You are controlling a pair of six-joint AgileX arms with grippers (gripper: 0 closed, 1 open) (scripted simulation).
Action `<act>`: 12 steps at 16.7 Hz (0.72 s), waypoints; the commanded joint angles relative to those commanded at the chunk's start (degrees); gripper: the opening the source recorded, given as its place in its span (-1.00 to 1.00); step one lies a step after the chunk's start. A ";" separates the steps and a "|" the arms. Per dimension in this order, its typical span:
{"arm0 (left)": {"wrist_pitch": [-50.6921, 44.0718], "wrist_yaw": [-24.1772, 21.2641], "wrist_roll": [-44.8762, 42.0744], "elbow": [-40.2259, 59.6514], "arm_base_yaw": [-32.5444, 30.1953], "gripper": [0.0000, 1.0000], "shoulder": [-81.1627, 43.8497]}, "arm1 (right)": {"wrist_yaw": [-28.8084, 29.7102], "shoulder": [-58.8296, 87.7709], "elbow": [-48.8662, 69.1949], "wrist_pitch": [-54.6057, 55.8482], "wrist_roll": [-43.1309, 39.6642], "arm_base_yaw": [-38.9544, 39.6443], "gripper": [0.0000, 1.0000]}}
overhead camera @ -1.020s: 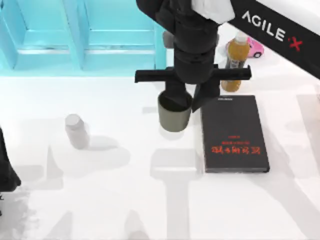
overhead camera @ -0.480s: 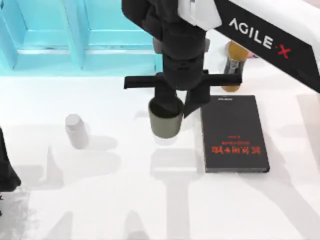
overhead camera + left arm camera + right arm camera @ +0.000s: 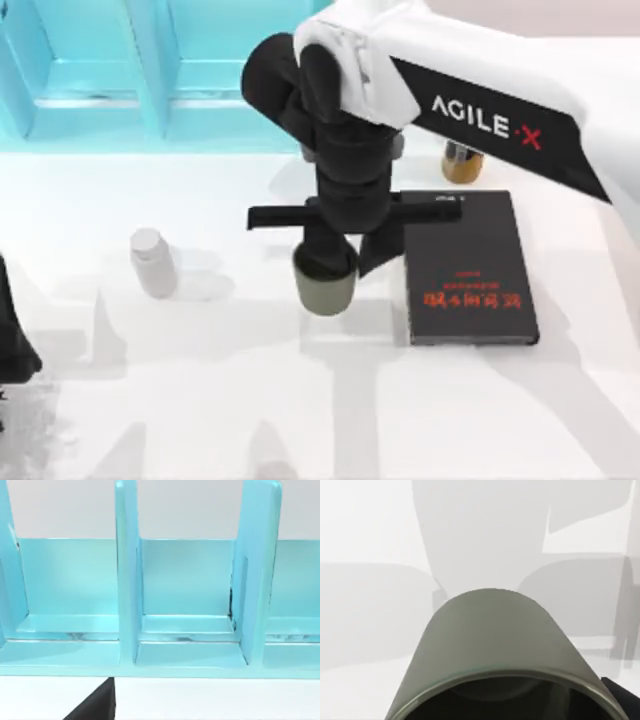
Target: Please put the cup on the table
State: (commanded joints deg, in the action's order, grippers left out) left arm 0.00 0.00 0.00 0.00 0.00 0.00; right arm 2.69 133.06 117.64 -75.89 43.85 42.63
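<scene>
The cup [image 3: 325, 290] sits upright directly under the right end effector [image 3: 342, 255], whose fingers clasp its rim.

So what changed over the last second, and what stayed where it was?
The right tool, shut on the cup, carried it toward the top view's left and nearer the front edge of the table, away from the black book. The grip did not change. The grey jar, book, amber bottle and turquoise shelf stayed put; the left arm remained parked at the left edge.
</scene>
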 joint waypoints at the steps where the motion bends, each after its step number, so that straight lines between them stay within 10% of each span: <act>1: 0.00 0.00 0.00 0.00 0.00 1.00 0.00 | 0.00 0.01 -0.03 0.03 0.00 0.01 -1.00; 3: 0.00 0.00 0.00 0.00 0.00 1.00 0.00 | 0.00 0.01 -0.03 0.03 0.00 0.01 -1.00; 12: 0.00 0.00 0.00 0.00 0.00 1.00 0.00 | 0.00 0.01 -0.03 0.03 0.00 0.01 0.36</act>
State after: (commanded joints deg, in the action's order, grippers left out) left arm 0.00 0.00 0.00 0.00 0.00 0.00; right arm 2.70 133.06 117.61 -75.86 43.86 42.64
